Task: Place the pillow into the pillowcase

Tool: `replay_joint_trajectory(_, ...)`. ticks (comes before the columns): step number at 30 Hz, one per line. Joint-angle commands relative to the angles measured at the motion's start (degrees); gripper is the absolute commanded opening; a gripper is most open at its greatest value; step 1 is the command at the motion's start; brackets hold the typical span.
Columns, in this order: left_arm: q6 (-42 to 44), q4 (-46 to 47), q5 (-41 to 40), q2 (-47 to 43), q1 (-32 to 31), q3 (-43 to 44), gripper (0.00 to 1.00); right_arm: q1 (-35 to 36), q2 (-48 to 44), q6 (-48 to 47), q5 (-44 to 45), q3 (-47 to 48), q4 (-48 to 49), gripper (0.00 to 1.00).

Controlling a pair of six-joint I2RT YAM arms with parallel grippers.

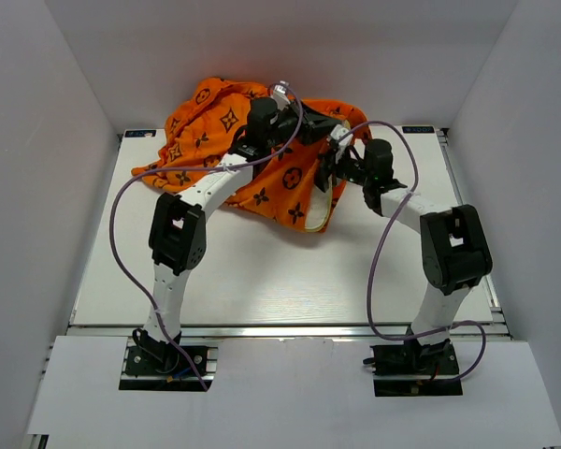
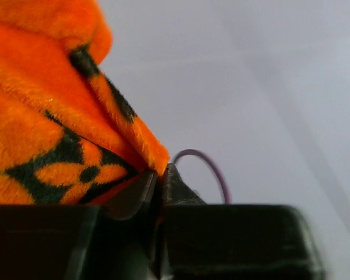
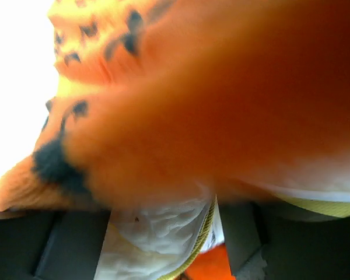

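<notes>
Your bench [image 1: 262, 281] is white, boxed in by plain white walls [image 1: 56, 140] on three sides. The pillowcase [image 1: 206, 131], orange with black motifs, lies bunched at the far side, left of centre. Your left gripper [image 2: 159, 178] has its jaws pressed together on a fold of the pillowcase's edge. On your right gripper [image 3: 163, 245] the jaws stand apart with the pillow [image 3: 157, 233], white with yellow piping, filling the gap. You cannot tell whether they clamp it, because an orange blur covers most of that wrist view. From above, only a pale edge of the pillow shows at the pillowcase's near right corner, and both grippers are easy to make out against the cloth.
</notes>
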Motion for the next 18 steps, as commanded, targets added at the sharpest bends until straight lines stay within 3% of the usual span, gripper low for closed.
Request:
replay_joint_trajectory(1, -1.0, 4.2, 3.6, -3.9, 0.3, -3.4, 0.26, -4.1, -0.1, -1.2, 1.9, 1.8, -6.4, 0.74)
replay_joint_trajectory(2, -0.8, 4.2, 3.3, -3.9, 0.8, -5.0, 0.37, -5.8, -0.4, -1.1, 0.1, 2.4, -10.8, 0.88)
replay_joint_trajectory(6, 4.8, -2.1, 3.2, -0.5, 2.8, 0.7, 0.60, -15.1, -4.1, -0.8, -9.1, 1.4, -15.7, 0.89)
replay_joint_trajectory(7, 6.6, -8.4, 3.3, 0.5, 2.9, 3.7, 0.64, -16.0, -5.0, -1.6, -9.9, 1.2, -17.7, 0.90)
replay_joint_trajectory(10, 15.1, -22.9, 3.1, 4.5, 3.0, 17.4, 0.68, -19.5, -8.7, -2.6, -13.0, -1.1, -20.7, 0.89)
replay_joint_trajectory(12, 21.7, -28.7, 2.7, 5.1, 3.0, 23.1, 0.77, -20.6, -11.2, -3.6, -13.9, -1.8, -23.3, 0.89)
replay_joint_trajectory(15, 29.2, -36.0, 1.6, 1.6, 2.8, 20.7, 0.78, -20.9, -13.7, -2.8, -14.6, -3.9, -24.7, 0.89)
replay_joint_trajectory(18, 39.2, -50.9, -2.3, -2.2, 0.1, 19.3, 0.80, -21.0, -15.0, -0.2, -14.7, -5.2, -25.8, 0.89)
